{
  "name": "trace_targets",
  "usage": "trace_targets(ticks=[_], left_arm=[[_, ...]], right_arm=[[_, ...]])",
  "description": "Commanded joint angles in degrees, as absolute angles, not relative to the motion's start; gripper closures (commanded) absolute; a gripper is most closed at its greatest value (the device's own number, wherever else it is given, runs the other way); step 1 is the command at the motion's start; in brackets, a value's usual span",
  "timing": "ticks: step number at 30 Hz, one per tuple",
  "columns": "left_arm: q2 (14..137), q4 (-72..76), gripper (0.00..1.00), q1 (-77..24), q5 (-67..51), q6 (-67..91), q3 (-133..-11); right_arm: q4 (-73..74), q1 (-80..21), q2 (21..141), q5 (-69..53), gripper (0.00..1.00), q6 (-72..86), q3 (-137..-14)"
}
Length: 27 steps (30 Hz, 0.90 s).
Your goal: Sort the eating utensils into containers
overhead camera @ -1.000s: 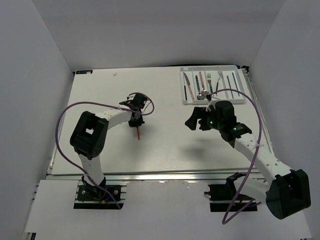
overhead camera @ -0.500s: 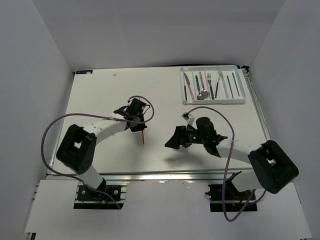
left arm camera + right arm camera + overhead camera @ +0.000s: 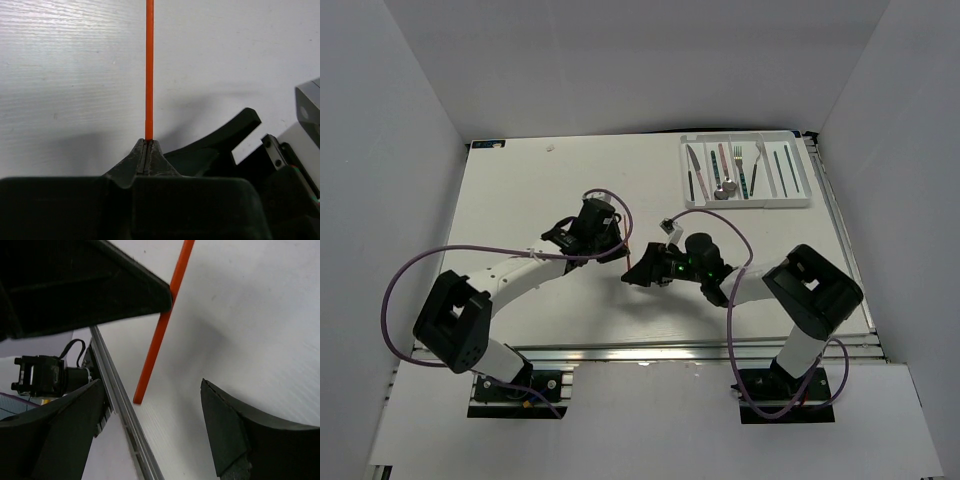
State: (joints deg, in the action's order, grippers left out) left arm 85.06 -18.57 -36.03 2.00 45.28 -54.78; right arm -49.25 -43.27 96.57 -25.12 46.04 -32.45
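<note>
My left gripper (image 3: 148, 143) is shut on the middle of a thin red chopstick (image 3: 149, 70), which sticks out on both sides of the fingertips above the white table. In the top view the left gripper (image 3: 611, 250) and my right gripper (image 3: 639, 275) meet at the table's middle, and the chopstick is visible between them. My right gripper (image 3: 150, 432) is open, its jaws wide apart on either side of one end of the chopstick, not touching it. The white tray (image 3: 745, 206) at the back right holds several utensils (image 3: 725, 172) in its compartments.
The right arm's purple cable (image 3: 720, 215) loops above the table middle. The table's metal front rail (image 3: 117, 405) runs just beyond the chopstick's tip in the right wrist view. The left arm's body (image 3: 85, 285) fills the upper left of that view.
My right arm swung left from near the tray to the table's middle. My left gripper carried the chopstick rightward and nearer, so the two grippers now meet.
</note>
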Motion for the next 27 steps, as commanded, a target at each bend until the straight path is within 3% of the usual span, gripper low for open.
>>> trace_targets(ticks=[1,4,7,8,11,12,13,14,15,21,25,27], left_arm=[[81.48,-16.26,1.00,-37.26,0.97,46.76,-54.05],[81.39,-15.91,1.00,-37.79,1.06,47.02,-53.62],[81.04,-15.21,1.00,-37.97,0.70,47.20,-53.26],[80.77,-15.29,1.00,-37.88,0.70,47.11,-53.44],[80.16,-16.43,1.00,-37.97,1.58,46.50,-54.58],[80.07,-17.04,0.88,-37.97,2.19,45.54,-55.10],[79.98,-19.49,0.73,-37.97,3.85,44.83,-57.28],[80.07,-22.21,0.53,-37.97,5.61,43.95,-59.22],[79.98,-25.46,0.02,-37.97,8.67,41.68,-61.50],[72.36,-44.02,0.02,-37.88,35.22,34.82,-72.50],[64.72,-45.88,0.02,-37.88,41.83,28.93,-67.87],[62.15,-45.18,0.02,-37.88,43.50,26.55,-61.83]], right_arm=[[-55.54,-44.03,98.26,-23.38,0.19,47.99,-35.94],[-56.16,-44.21,99.49,-23.47,0.32,48.34,-36.73],[-56.34,-44.30,100.46,-23.99,0.55,48.34,-37.88],[-56.77,-44.30,100.55,-23.91,0.69,48.34,-37.79],[-55.21,-44.21,99.67,-22.77,0.90,46.94,-37.35],[-53.46,-44.21,99.06,-22.33,1.00,46.15,-37.70],[-50.91,-43.95,98.62,-21.63,1.00,44.23,-38.31],[-47.93,-43.77,98.09,-20.75,1.00,43.25,-39.28],[-42.24,-43.51,96.61,-18.92,1.00,42.11,-39.55],[-13.58,-35.87,90.01,-5.75,1.00,24.82,-48.56],[11.01,-23.16,95.00,-0.18,1.00,11.89,-61.94],[15.71,-18.65,99.04,2.44,1.00,7.58,-66.95]])
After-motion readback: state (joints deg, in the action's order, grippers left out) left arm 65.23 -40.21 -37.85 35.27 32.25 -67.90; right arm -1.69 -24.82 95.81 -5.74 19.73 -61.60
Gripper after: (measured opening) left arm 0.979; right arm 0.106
